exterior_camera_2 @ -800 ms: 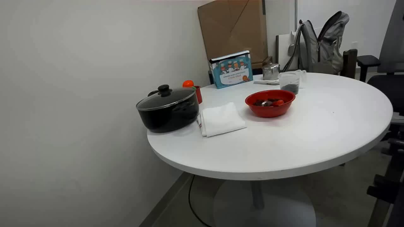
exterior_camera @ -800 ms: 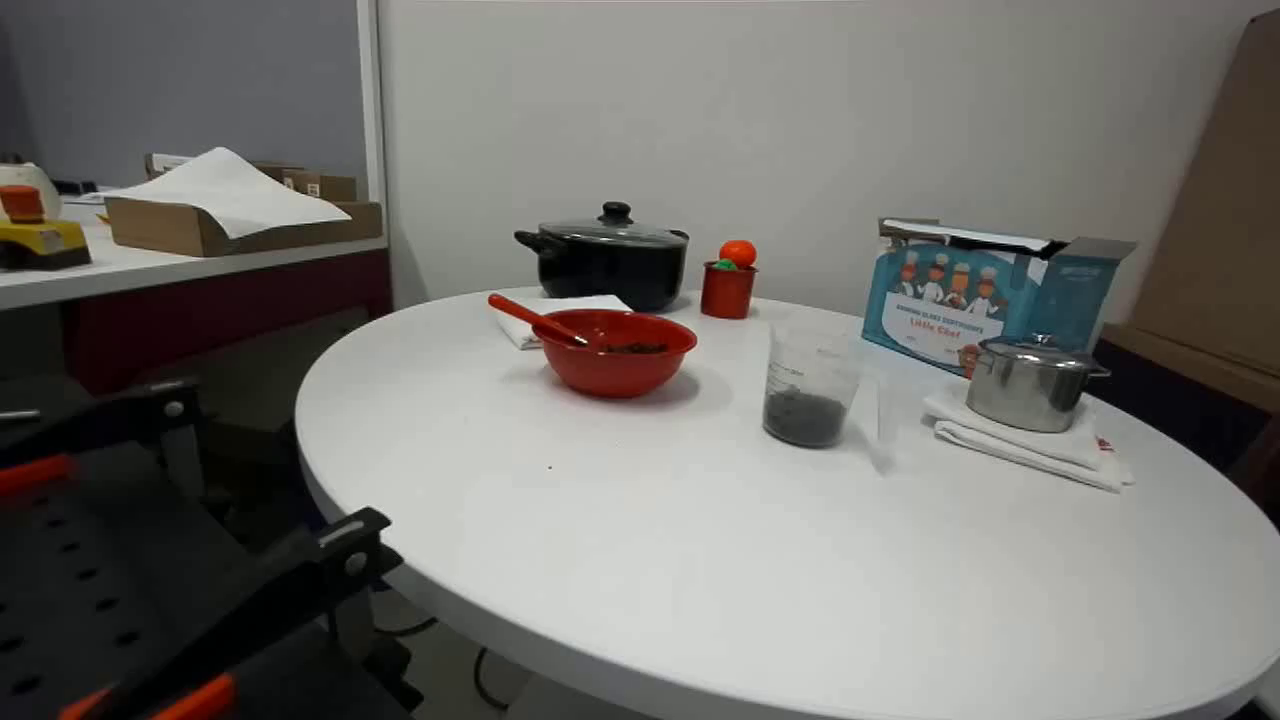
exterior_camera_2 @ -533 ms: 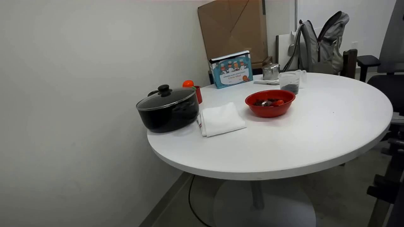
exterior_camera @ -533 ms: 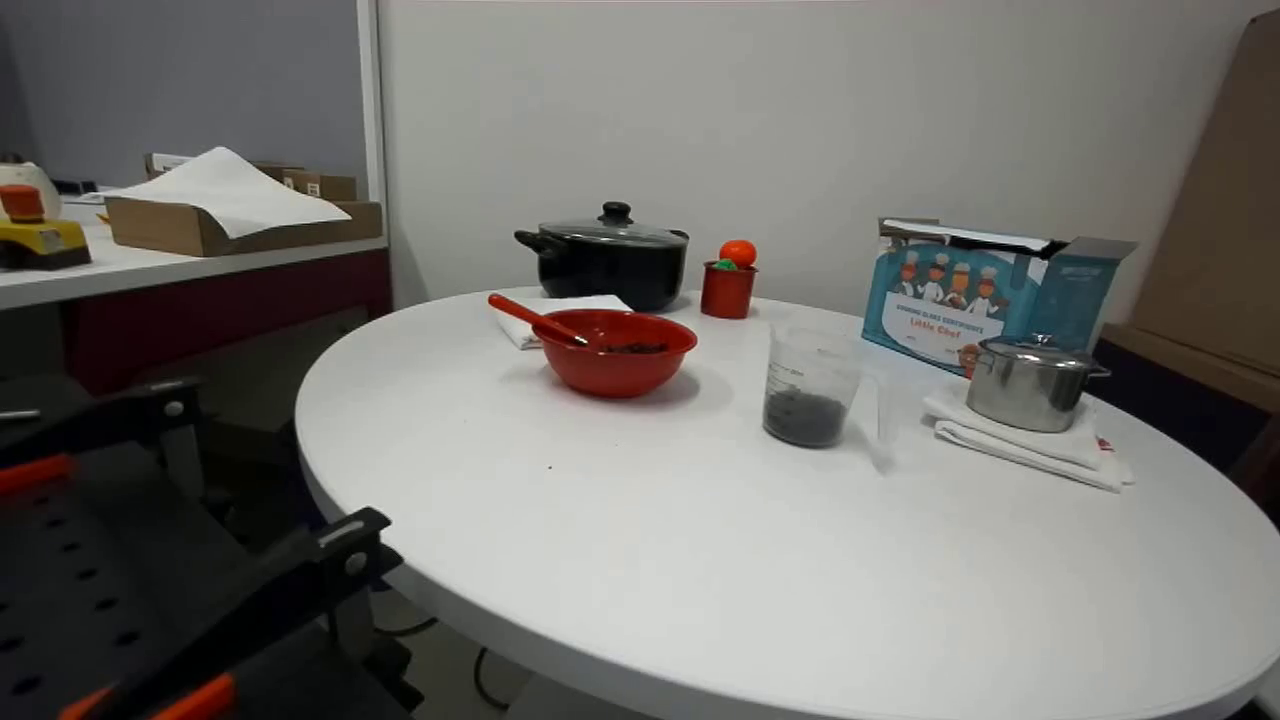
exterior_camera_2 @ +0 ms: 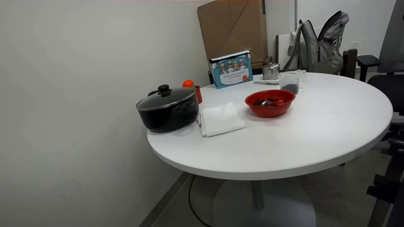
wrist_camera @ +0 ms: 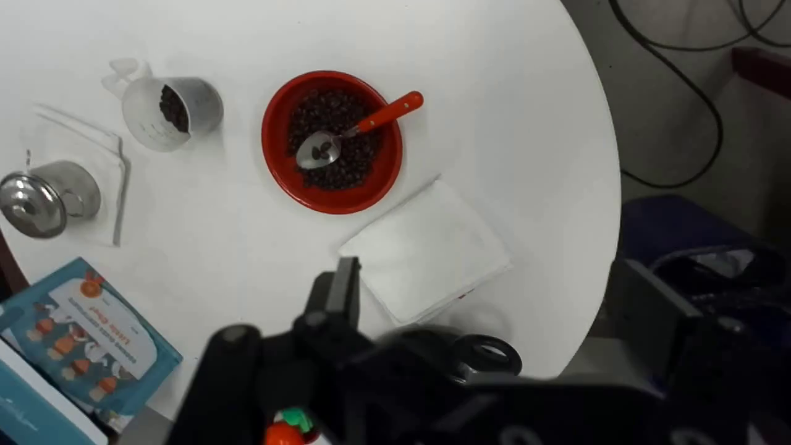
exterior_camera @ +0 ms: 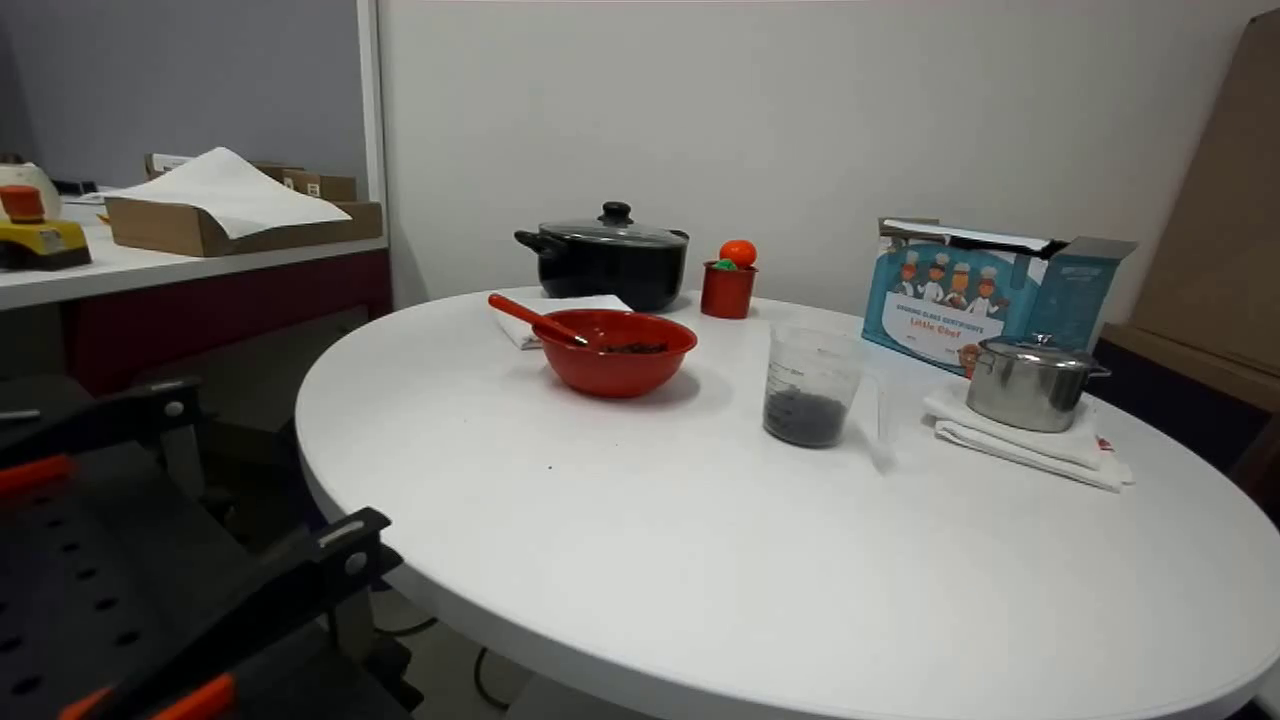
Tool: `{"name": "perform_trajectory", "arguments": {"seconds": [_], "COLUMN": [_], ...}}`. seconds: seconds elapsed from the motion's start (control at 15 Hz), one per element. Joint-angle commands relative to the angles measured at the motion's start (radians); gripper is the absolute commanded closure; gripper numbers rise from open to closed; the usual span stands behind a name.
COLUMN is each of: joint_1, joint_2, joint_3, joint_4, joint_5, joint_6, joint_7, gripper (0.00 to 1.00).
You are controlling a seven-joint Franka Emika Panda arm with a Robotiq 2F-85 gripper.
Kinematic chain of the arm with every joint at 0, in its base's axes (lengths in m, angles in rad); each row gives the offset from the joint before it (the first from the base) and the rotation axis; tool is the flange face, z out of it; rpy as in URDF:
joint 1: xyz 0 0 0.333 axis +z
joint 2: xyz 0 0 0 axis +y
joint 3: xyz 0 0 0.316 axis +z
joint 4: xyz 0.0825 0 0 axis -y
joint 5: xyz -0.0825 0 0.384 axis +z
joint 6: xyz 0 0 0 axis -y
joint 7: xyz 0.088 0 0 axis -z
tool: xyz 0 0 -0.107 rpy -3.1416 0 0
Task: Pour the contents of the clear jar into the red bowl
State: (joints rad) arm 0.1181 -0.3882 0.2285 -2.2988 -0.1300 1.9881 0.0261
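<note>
The clear jar (exterior_camera: 812, 385) is a transparent measuring cup with a handle. It stands upright on the white table with dark contents at its bottom. It also shows in an exterior view (exterior_camera_2: 289, 82) and at the upper left of the wrist view (wrist_camera: 206, 108). The red bowl (exterior_camera: 615, 372) stands beside it, apart, holding dark bits and a spoon with a red handle. It also shows in an exterior view (exterior_camera_2: 269, 111) and in the wrist view (wrist_camera: 395, 151). My gripper (wrist_camera: 494, 269) is open and empty above the table, away from jar and bowl. It is out of both exterior views.
A folded white cloth (wrist_camera: 432, 253) lies near the bowl. The black lidded pot (exterior_camera: 612, 270) and a small red canister (exterior_camera: 727, 292) stand by the wall. A shiny metal pot (exterior_camera: 1030, 385) on another cloth and a blue box (exterior_camera: 950, 305) stand beyond the jar.
</note>
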Motion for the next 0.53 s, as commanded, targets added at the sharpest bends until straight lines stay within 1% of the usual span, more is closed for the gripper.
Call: {"name": "perform_trajectory", "arguments": {"seconds": [0.0, 0.13, 0.27, 0.33, 0.47], "joint_1": [0.003, -0.011, -0.026, -0.037, -0.064], "joint_2": [0.125, 0.238, 0.352, 0.408, 0.497], "joint_3": [-0.101, -0.158, -0.203, -0.219, -0.229], "joint_4": [0.022, 0.073, 0.139, 0.182, 0.258], "joint_5": [-0.042, -0.047, -0.036, -0.028, -0.023], "joint_6": [0.124, 0.198, 0.236, 0.228, 0.2], "joint_7": [-0.253, -0.412, -0.573, -0.652, -0.791], "gripper": [0.0, 0.0, 0.0, 0.0, 0.0]}}
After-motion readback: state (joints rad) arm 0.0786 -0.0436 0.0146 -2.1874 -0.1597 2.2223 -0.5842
